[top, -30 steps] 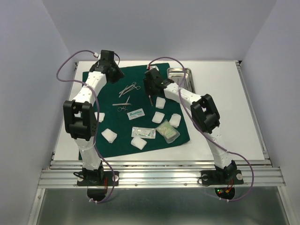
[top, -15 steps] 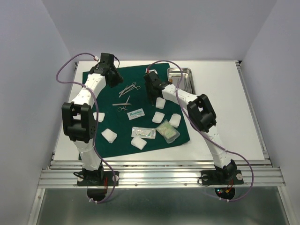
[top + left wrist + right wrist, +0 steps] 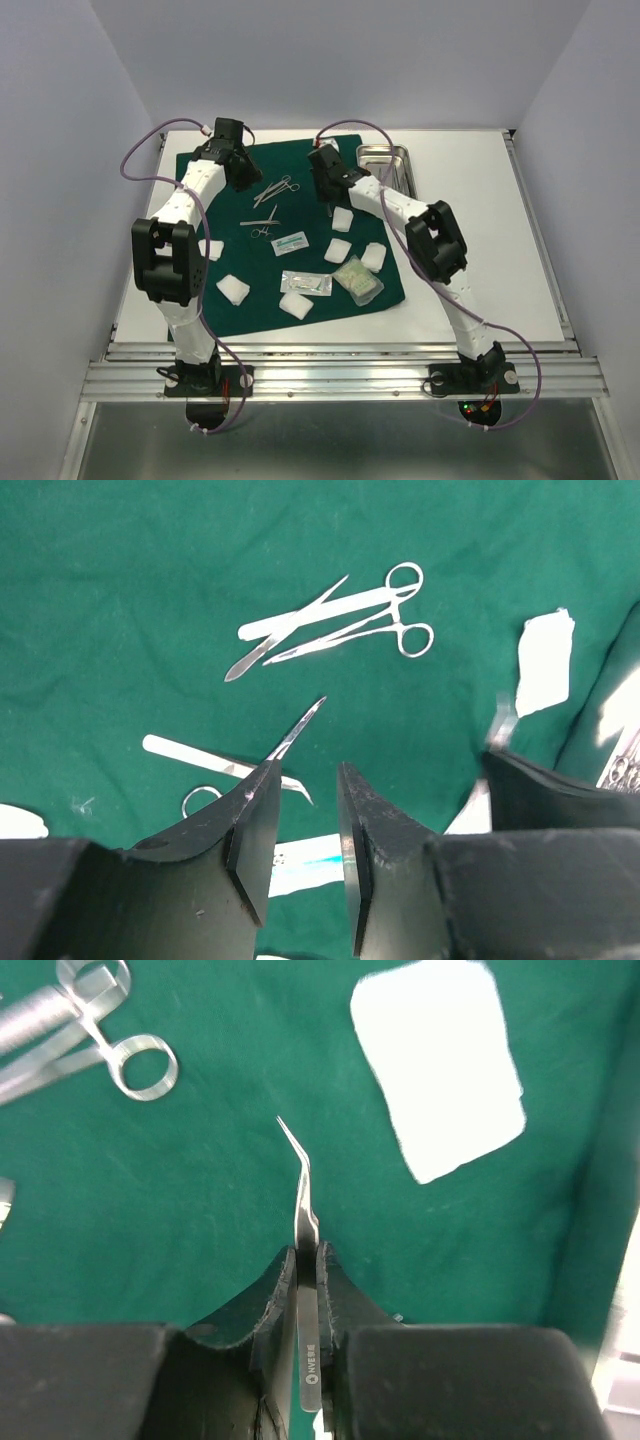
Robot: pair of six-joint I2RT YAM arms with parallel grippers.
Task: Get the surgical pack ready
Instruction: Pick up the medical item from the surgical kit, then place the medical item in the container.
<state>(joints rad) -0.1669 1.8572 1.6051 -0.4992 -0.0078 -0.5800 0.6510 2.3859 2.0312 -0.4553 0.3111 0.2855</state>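
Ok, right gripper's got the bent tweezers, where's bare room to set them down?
Widest bare room for the tweezers: the white table right of the drape and tray. On the drape, the far strip between left gripper and right gripper, beyond the scissors, is bare. The near half is crowded with gauze pads and packets.

Top cam: fixed high behind the arm bases (image 3: 205,378), tilted down, whole table (image 3: 470,230) in frame, far off. Left wrist cam: low over the green drape (image 3: 150,560), looking out past its own fingers (image 3: 255,830). Right wrist cam: nearer the cloth, same style. Both wrist views share the ring-handled instruments (image 3: 320,613) and one gauze pad (image 3: 545,660).
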